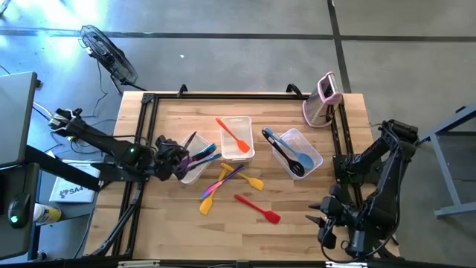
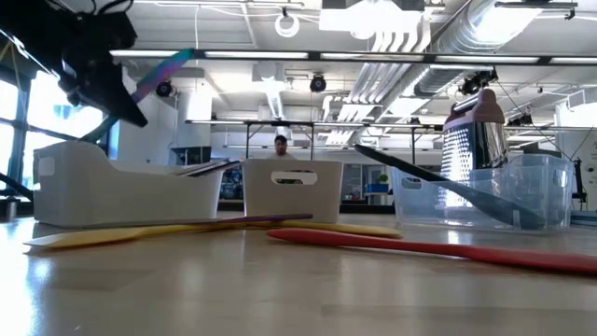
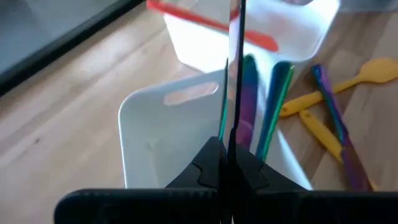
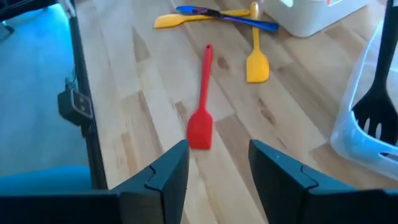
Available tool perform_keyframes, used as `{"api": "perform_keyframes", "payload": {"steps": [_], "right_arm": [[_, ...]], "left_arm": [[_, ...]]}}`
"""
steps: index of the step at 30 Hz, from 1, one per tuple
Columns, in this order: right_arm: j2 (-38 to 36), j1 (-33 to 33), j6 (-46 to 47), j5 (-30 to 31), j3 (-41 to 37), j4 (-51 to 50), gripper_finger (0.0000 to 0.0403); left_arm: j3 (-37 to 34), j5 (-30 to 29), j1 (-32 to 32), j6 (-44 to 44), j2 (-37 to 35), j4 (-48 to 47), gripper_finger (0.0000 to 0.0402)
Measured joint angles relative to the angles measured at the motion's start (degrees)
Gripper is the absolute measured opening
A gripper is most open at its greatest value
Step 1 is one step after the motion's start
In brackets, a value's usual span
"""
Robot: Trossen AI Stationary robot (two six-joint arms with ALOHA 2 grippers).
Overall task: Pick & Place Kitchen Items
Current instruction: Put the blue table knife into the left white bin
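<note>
My left gripper (image 1: 172, 158) hangs over the near left end of the left white tub (image 1: 195, 162) and is shut on a slim utensil with a purple-blue sheen (image 2: 163, 70). Purple and blue utensils (image 3: 273, 93) lie in that tub. An orange spatula (image 1: 233, 135) lies in the middle white tub. A black slotted spatula (image 1: 282, 152) and a blue spoon (image 1: 301, 158) lie in the clear tub on the right. Yellow spatulas (image 1: 210, 195), a purple one (image 1: 232, 173) and a red spatula (image 1: 258, 208) lie flat on the table. My right gripper (image 1: 327, 220) is open and empty at the near right. My left gripper pinches the slim utensil (image 3: 234, 134) partway along between its two fingers; some of it shows on both sides of them. The utensil runs crosswise to the fingers. It is lifted clear above the tub and slants up, one end (image 2: 182, 58) highest.
A pink-and-white upright gadget (image 1: 325, 100) stands at the far right corner. Black rails run along the table's left, far and right edges. There is bare wood along the near edge, around the red spatula (image 4: 202, 102). A person shows far behind the table (image 2: 280, 145).
</note>
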Motion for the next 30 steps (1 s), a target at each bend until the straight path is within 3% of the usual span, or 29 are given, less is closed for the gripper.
{"api": "perform_keyframes", "payload": {"steps": [13, 23, 30], "right_arm": [[0.0, -4.2, -5.5, -0.1, 0.0, 0.7, 0.0159], [0.0, -3.9, -5.6, -2.4, 0.0, 1.4, 0.0159], [0.0, -3.9, -5.6, -2.4, 0.0, 1.4, 0.0159]], "left_arm": [[-0.7, 12.1, 8.5, 5.7, 5.9, 0.2, 0.0001], [-0.6, 14.8, 8.3, 8.5, 15.7, 0.3, 0.0001], [-0.5, 14.0, 8.3, 8.4, 18.1, 1.4, 0.0003]]}}
